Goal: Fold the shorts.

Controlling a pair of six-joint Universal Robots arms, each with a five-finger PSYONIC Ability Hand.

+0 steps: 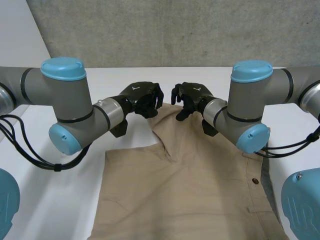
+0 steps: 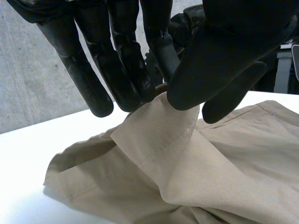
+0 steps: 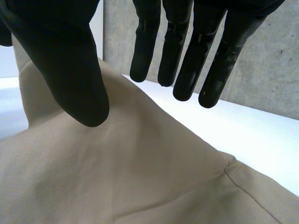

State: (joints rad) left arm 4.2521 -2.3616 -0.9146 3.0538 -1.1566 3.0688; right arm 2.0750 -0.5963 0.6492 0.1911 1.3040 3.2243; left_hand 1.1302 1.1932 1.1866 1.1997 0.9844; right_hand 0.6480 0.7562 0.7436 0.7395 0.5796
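Centrally on the white tabletop (image 1: 60, 200) lie the beige shorts (image 1: 200, 190), spread mostly flat, with a dark button (image 1: 255, 180) showing near their right edge. Their far edge is bunched and lifted into a peak, and both hands meet there, close together in front of the grey wall (image 1: 175, 30).

The left hand (image 1: 142, 100) grips the shorts. In the left wrist view, a raised fold of the shorts (image 2: 187, 177) stands up between the hand's (image 2: 224, 42) thumb and its fingers (image 2: 124, 70), which pinch the tip of that fold. Below the pinch the cloth slopes down in loose folds onto the tabletop (image 2: 28, 154).

The right hand (image 1: 192, 99) is just beside the left, over the same far edge. In the right wrist view this hand (image 3: 60, 56) is open: its fingers (image 3: 187, 60) hang straight and apart from the thumb, their tips above the ridge of the shorts (image 3: 117, 177). The thumb sits in front of the cloth, which rises behind it; whether it touches cannot be told. White tabletop (image 3: 261, 140) shows beyond the ridge.
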